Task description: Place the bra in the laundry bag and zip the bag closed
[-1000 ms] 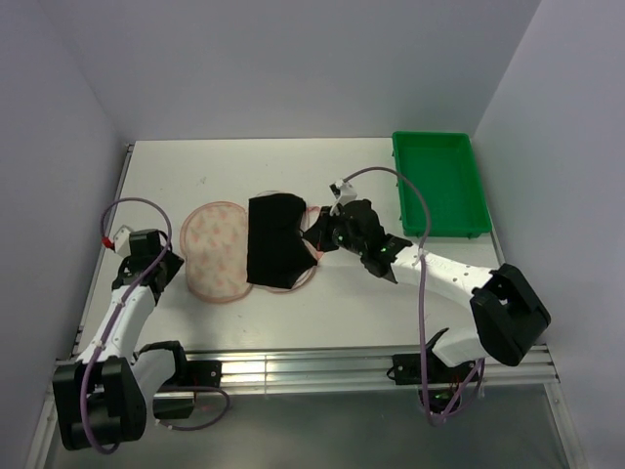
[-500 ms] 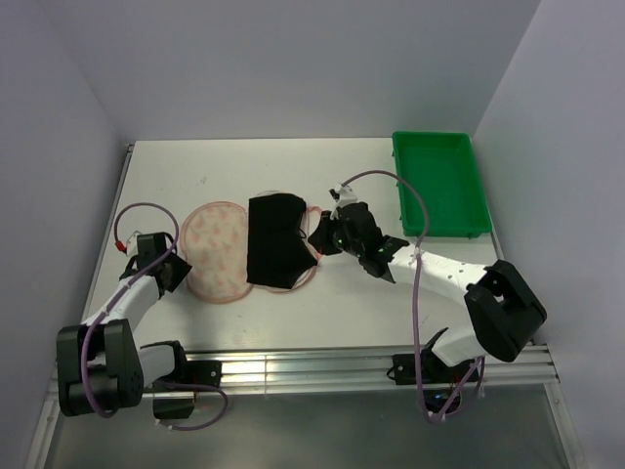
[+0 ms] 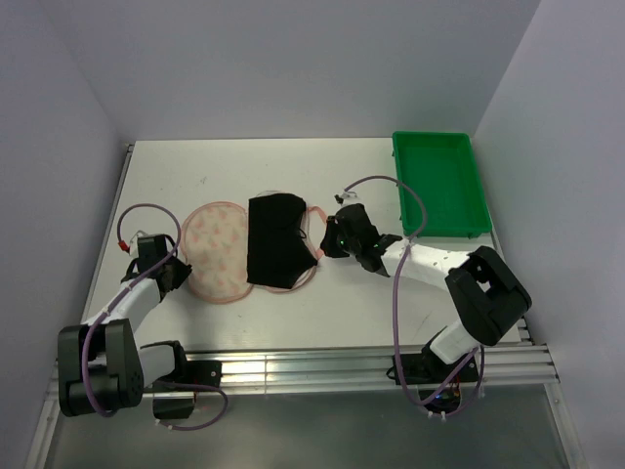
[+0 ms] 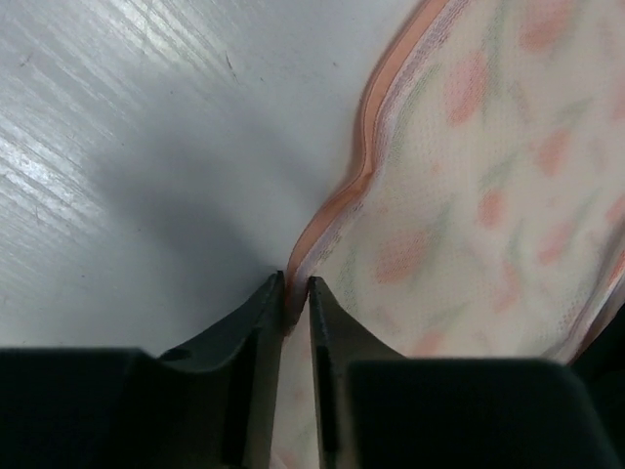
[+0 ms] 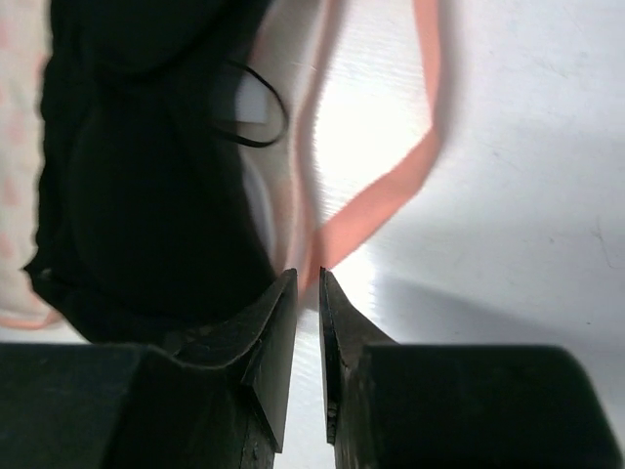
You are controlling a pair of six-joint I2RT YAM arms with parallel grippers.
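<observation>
Moved: right arm (image 3: 430,266), elbow inward.
Left end effector (image 4: 296,283): pinching laundry bag (image 4: 469,195) trim.
Right end effector (image 5: 308,277): narrow, grip unclear.
Hidden: mesh lobe under bra (image 3: 273,252).

No readable text, numbers, labels or logos in any view; the only print is the red-orange floral pattern on the laundry bag (image 3: 217,252), at 9 o'clock from the bra (image 3: 273,252), and it is not lettering.

Mesh laundry bag (image 4: 469,195) — matt black bra (image 3: 273,249).
</observation>
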